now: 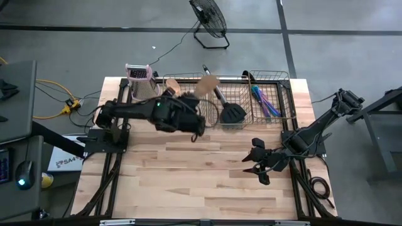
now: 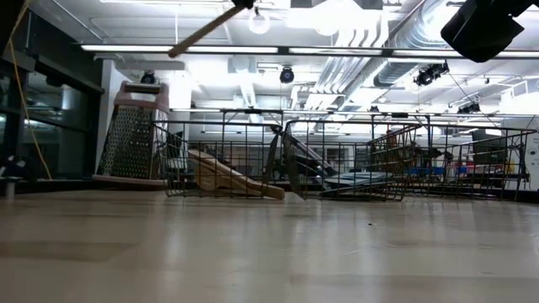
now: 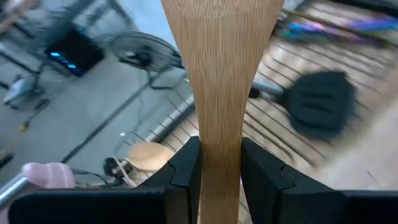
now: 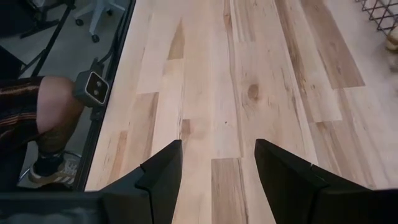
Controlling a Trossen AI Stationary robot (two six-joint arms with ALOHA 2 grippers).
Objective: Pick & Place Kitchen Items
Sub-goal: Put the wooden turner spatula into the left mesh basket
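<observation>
My left gripper is shut on a light wooden spatula, which hangs high above the wire baskets at the table's far side. The spatula's blade shows over the baskets, and it crosses the top of the low view as a thin slanting stick. Other wooden utensils lie in the left basket, a black spatula in the middle one, and iridescent cutlery in the right one. My right gripper stands open over the bare table at the right, with nothing between its fingers. My left gripper pinches the spatula's handle between its two fingers, one on each narrow edge, where the handle starts to widen. The spatula runs on forward along the fingers, broad face toward the wrist camera, blade out ahead. It is lifted clear of the baskets and the table.
A metal box grater with a pink top stands left of the baskets at the far edge. A floor fan stands beyond the table. A person's leg shows beside the table. The near half of the wooden table is bare.
</observation>
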